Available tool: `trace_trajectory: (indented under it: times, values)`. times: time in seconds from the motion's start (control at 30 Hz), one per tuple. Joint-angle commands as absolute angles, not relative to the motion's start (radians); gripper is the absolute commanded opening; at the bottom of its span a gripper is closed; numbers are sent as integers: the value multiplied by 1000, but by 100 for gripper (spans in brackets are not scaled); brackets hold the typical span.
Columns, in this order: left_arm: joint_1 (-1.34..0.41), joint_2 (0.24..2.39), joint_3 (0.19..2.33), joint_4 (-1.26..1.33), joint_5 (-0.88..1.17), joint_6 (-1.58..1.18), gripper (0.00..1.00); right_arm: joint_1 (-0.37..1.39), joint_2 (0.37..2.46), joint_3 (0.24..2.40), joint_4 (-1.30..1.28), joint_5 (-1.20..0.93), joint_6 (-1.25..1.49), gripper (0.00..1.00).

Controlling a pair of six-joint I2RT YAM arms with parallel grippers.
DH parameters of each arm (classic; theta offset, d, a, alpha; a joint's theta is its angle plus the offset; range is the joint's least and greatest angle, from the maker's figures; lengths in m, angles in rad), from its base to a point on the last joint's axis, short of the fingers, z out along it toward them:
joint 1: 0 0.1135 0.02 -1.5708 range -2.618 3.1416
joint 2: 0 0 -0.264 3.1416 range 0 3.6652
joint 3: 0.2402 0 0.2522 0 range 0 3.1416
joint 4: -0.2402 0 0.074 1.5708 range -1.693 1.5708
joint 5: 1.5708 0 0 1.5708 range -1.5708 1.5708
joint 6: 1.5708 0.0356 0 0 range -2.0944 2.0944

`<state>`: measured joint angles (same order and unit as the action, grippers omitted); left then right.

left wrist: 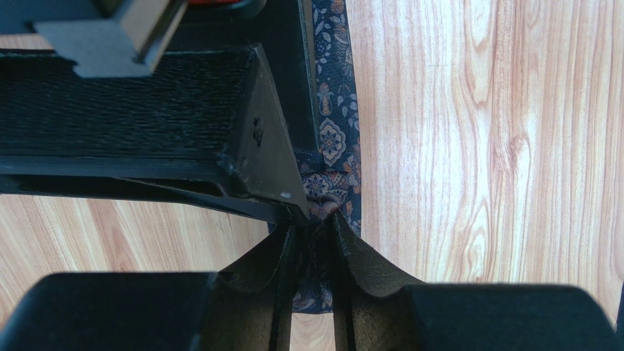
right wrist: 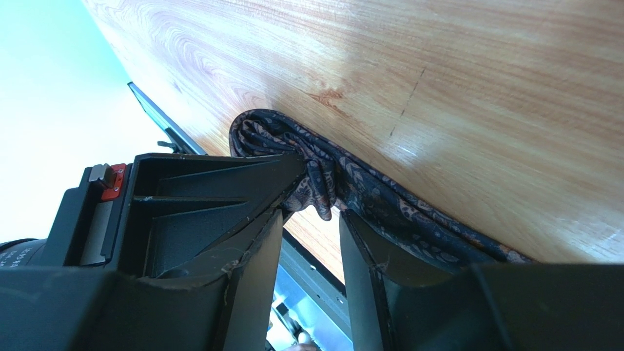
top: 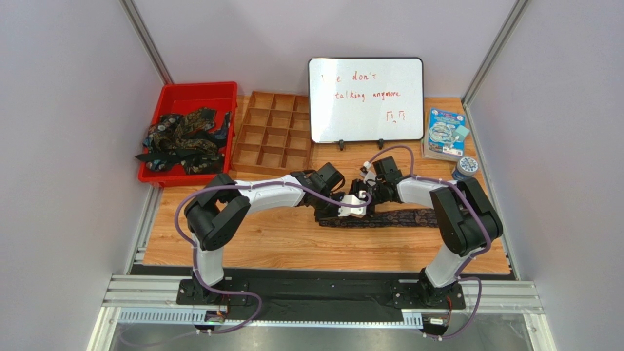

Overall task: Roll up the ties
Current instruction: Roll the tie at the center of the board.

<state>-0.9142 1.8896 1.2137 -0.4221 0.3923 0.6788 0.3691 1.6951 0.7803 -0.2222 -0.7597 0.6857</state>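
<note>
- Tie (top: 395, 218): dark, paisley-printed, lying flat and lengthwise across the middle of the table (top: 293, 241). Its right end is free and its left end lies under the two grippers.
- Surface and room: a light wood-grain table, enclosed by plain pale walls (top: 66, 146), with a metal rail (top: 322, 292) along the near edge carrying both arm bases.
- Left gripper (top: 333, 208): closed on the tie's left end. In the left wrist view its fingertips (left wrist: 315, 230) meet with the patterned fabric (left wrist: 333, 139) nipped between them.
- Right gripper (top: 359, 201): just beside the left one, at the same end of the tie. In the right wrist view its jaws stand parted (right wrist: 311, 219), with a fold of fabric (right wrist: 322, 194) hanging at the gap between the tips and no pinch visible.
- View differences: only the right wrist view shows the tie's end curled over on itself (right wrist: 253, 135). Only the top view shows most of the tie's length.
- Far edge: a red bin (top: 194, 91) holding a heap of ties (top: 183, 139), a wooden divider tray (top: 271, 131), a whiteboard (top: 366, 99) and a blue packet (top: 445, 131).
</note>
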Motion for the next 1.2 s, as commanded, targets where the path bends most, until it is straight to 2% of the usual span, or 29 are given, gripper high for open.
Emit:
trace_trajectory:
  times: [0.0, 0.27, 0.5, 0.77, 0.97, 1.07, 1.17]
  values:
    - [-927, 1927, 1186, -443, 422, 673, 23, 414, 1698, 790, -118, -828, 736, 43]
    - [-927, 1927, 1178, -436, 433, 669, 22, 417, 1761, 770, -23, -850, 801, 42]
    - [-928, 1930, 1180, -430, 436, 657, 23, 417, 1730, 704, 158, -848, 928, 44]
    - [-927, 1924, 1174, -428, 437, 650, 22, 416, 1654, 684, 187, -836, 982, 44]
    - [-928, 1927, 1180, -431, 437, 652, 22, 425, 1670, 667, 204, -807, 982, 42]
    - [-927, 1927, 1181, -433, 440, 652, 23, 429, 1680, 669, 174, -779, 954, 35]
    - [-927, 1925, 1178, -436, 440, 650, 23, 430, 1707, 673, 134, -758, 916, 21]
